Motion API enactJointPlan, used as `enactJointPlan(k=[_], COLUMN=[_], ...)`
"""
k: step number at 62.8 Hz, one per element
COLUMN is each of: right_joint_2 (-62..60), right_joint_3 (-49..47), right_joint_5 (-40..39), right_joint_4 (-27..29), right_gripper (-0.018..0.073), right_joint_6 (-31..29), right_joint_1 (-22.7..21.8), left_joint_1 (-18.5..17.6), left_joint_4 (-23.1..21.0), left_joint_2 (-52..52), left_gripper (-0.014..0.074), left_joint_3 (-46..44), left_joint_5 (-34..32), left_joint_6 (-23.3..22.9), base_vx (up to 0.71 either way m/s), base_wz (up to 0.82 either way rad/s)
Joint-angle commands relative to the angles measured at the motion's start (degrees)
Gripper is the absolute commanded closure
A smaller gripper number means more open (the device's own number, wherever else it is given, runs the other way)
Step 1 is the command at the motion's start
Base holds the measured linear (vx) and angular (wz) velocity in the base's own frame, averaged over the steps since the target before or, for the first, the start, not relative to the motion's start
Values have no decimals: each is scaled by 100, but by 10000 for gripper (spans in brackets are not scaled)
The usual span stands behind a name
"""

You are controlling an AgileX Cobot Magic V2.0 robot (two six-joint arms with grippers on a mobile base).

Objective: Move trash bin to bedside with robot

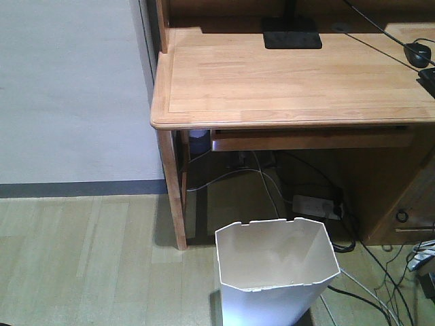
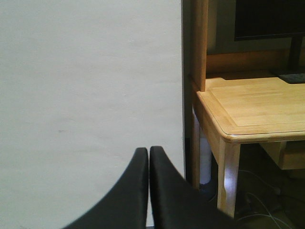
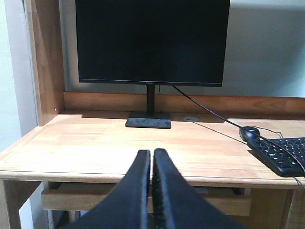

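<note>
Below the front edge of the wooden desk, the white trash bin is standing upright on the pale plank floor. Its open angular rim is facing up, near the desk's front leg and a white power strip. You are seeing it in the front view alone, so its place relative to either gripper cannot be told. Your left gripper is pointing, fingers pressed together, at a white wall beside the desk's corner. Your right gripper, fingers also together, is pointing over the desktop toward a black monitor, with a mouse and keyboard lying off to one side.
</note>
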Motion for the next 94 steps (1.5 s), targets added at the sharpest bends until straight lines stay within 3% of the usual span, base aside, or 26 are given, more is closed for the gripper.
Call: enactJointPlan(k=[1,61,71,85,94], right_joint_2=[-65,-65,-65,263,1315], right_joint_3=[111,111,68,-549,-1246], right_joint_5=[-425,-425,-1079,-1106,-806], right_joint_4=[-71,-71,-43,-157,-221], right_gripper=[568,568,568,568,568], right_joint_6=[-10,-10,3,-129,-291], right_joint_1=[-3,-3,-3,-3,-3], left_joint_1=[-1,-1,-1,-1,-1], left_joint_4=[-8,-8,-8,-8,-8], left_joint_2=[-31,-31,-31,-31,-31], left_gripper=[603,603,603,603,603], left_joint_3=[-138,-138,-138,-138,-138], left_joint_5=[-418,-418,-418,-418,-418], left_joint_6=[-25,-25,-25,-25,-25], base_vx=[0,0,0,0,0], base_wz=[0,0,0,0,0])
